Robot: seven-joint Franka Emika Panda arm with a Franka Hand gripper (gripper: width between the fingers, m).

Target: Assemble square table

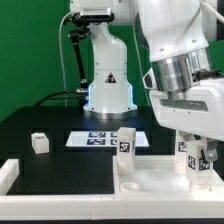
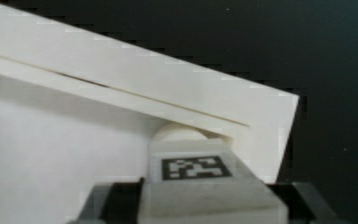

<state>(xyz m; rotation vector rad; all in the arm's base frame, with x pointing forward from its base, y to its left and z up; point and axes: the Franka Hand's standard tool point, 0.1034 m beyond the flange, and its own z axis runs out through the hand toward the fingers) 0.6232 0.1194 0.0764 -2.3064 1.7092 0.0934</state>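
At the exterior view's left, a short white plastic block leg [image 1: 40,142] lies alone on the black table [image 1: 60,165]. Right of it, a second tagged white leg [image 1: 126,143] stands upright on the white plastic square panel [image 1: 150,182], at its back-left corner. Far right, the two-finger gripper [image 1: 192,160] clamps a third tagged leg [image 2: 197,165] at the panel's right end.

Black counter [image 1: 60,165], matte. Carries the marker board [image 1: 105,140] flat near the middle, just before the robot's base [image 1: 108,95]. Bears a small white leg [image 1: 40,142] toward the exterior view's left, well apart from that board. Holds the white square panel [image 1: 155,172] front right, and a long white bar [image 1: 10,175] at the front-left corner.
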